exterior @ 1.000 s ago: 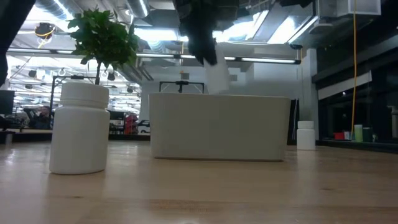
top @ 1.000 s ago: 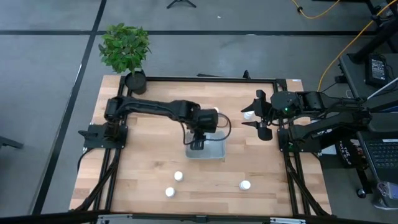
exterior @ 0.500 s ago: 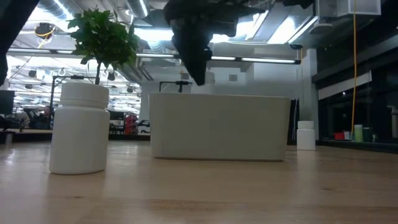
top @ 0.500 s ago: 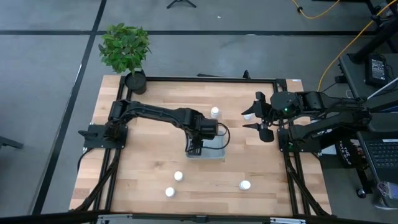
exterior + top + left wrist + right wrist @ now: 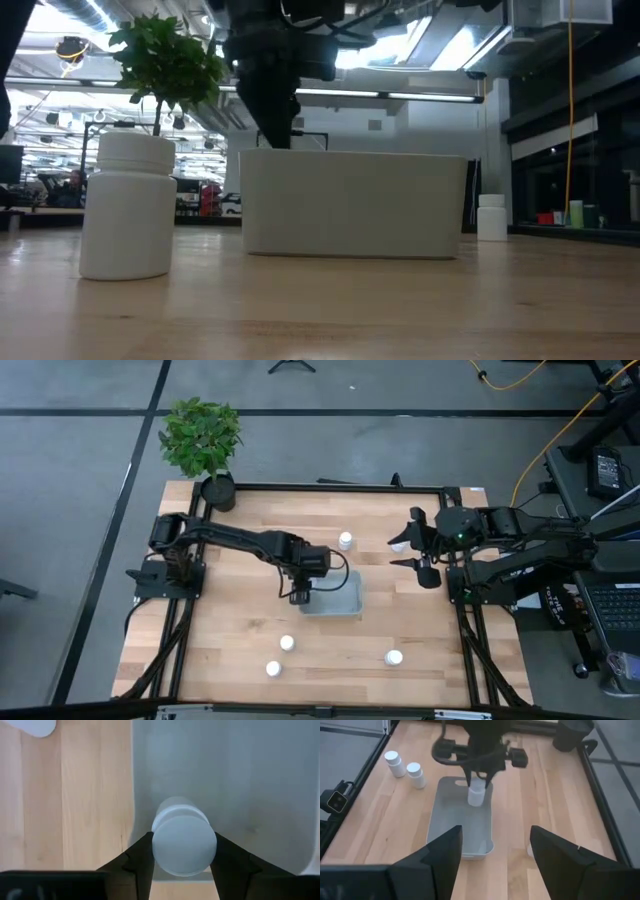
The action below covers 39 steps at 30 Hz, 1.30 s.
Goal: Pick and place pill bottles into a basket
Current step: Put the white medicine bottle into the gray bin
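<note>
My left gripper [image 5: 299, 596] is shut on a white pill bottle [image 5: 184, 842] inside the left end of the pale grey basket [image 5: 335, 598]. The right wrist view shows this bottle [image 5: 476, 796] upright below the fingers. In the low view the basket wall [image 5: 350, 205] hides it. Other bottles stand on the table: one beyond the basket [image 5: 345, 540], one near the right gripper [image 5: 397, 545], two at the near left [image 5: 287, 643] [image 5: 272, 669], and one at the near right [image 5: 394, 657]. My right gripper [image 5: 492, 860] waits open at the table's right side. My left gripper pinches the bottle's round cap [image 5: 184, 845] between its two fingers [image 5: 142, 862], one on each side. The fingers come from above, pointing down. The bottle is upright inside the basket's walls. I cannot tell whether its base rests on the basket floor.
A black plant pot [image 5: 218, 490] with a green plant stands at the far left corner. A black frame [image 5: 330, 487] runs around the wooden table. In the low view a near bottle [image 5: 125, 205] stands large at the left. Bare wood lies between the basket and the near bottles.
My left gripper has carried the bottle toward the table's left edge, from over the basket's middle to its left end. It has also gone down, so the bottle has dropped behind the basket wall in the low view.
</note>
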### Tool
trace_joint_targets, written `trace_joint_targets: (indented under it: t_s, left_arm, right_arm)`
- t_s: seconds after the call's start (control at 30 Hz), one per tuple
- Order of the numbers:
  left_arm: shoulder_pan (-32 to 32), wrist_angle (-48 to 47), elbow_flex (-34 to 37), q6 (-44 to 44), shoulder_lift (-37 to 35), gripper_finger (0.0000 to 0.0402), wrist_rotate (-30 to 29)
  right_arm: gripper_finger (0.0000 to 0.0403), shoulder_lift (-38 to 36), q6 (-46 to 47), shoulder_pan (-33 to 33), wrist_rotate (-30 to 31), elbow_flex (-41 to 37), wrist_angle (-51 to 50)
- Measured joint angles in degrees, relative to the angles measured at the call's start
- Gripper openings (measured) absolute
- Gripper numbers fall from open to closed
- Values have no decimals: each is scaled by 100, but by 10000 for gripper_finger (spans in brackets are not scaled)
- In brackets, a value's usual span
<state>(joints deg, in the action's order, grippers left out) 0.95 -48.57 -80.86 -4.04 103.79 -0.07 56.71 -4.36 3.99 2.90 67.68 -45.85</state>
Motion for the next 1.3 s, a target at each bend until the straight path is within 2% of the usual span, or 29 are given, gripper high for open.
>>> trace_joint_targets:
  t_s: [0.1,0.23,0.33,0.5,0.63,0.77,0.9,1.0,1.1,1.3]
  left_arm:
    - [-58,-28,4,-29,6,156,2]
    - [-121,-27,6,32,57,222,11]
    - [-192,-16,6,119,50,252,8]
    - [-303,-8,6,132,50,259,200]
    - [-339,-127,-156,132,35,262,54]
    - [-338,-591,-715,335,-18,268,-323]
    - [-332,-1206,-1547,373,-18,273,-850]
    - [-327,-1651,-2184,260,-20,274,-1238]
    - [-295,-1885,-2780,90,-20,274,-1610]
    - [-125,-1951,-3710,188,-20,274,-2214]
  right_arm:
    - [236,0,-50,0,0,0,144]
    - [236,0,-57,0,0,0,208]
    - [236,0,-20,0,0,0,208]
    - [236,0,116,0,0,0,208]
    - [236,0,120,0,0,0,208]
    - [236,0,138,0,0,0,143]
    - [236,-2,466,-4,8,-68,-344]
    - [237,5,869,-121,381,-272,-891]
    - [246,56,977,-448,701,-463,-1329]
    - [308,294,1025,-1483,524,-856,-1372]
